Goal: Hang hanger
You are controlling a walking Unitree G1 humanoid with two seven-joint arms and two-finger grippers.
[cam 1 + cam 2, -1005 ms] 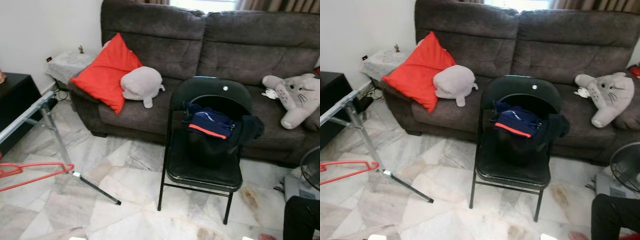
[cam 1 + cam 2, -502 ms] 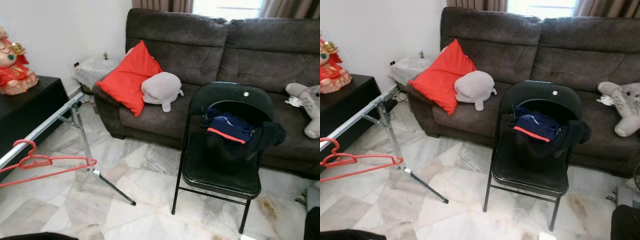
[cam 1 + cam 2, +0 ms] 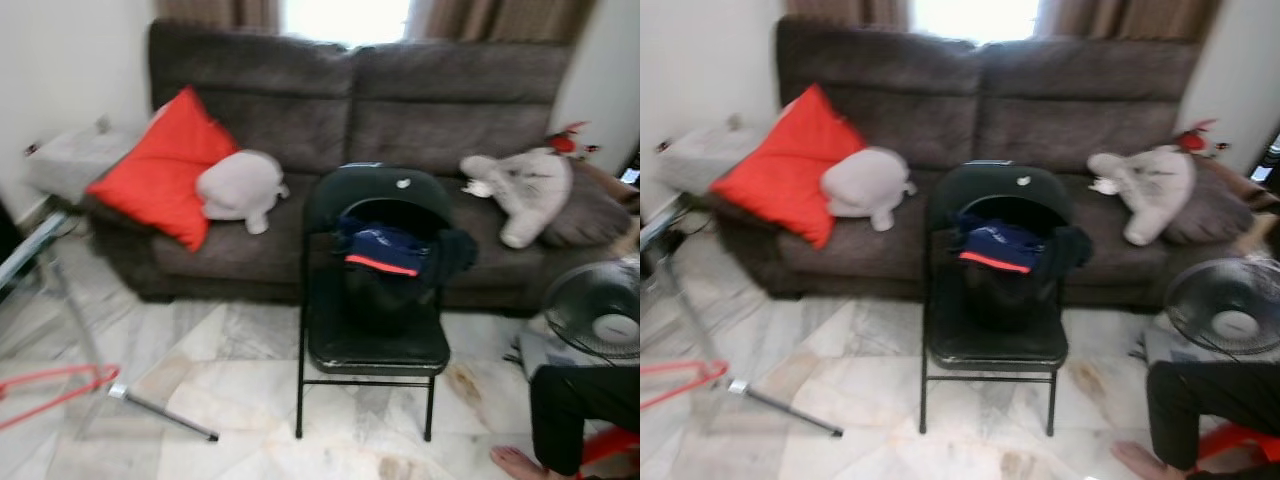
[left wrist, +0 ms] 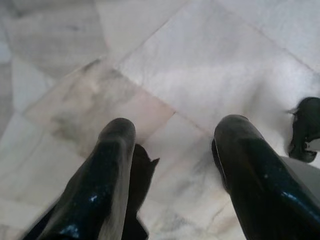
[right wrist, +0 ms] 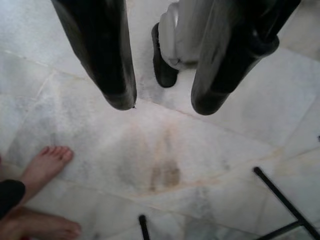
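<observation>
While both arms hang idle over the marble floor (image 4: 210, 55), the left gripper (image 4: 172, 145) stands wide open w/ nothing between its fingers, just bare tile below. The right gripper (image 5: 162, 102) is likewise spread apart & empty; beyond its fingertips a person's bare foot (image 5: 45, 165) rests on the floor, w/ black chair legs (image 5: 282, 200) near. The red hanger (image 3: 55, 390) sits low by the metal rack (image 3: 60, 290), far off to the robot's left, well apart from either gripper. Ahead stands a black folding chair (image 3: 372, 300) w/ clothes (image 3: 385, 255), backed by a grey sofa (image 3: 350, 110).
</observation>
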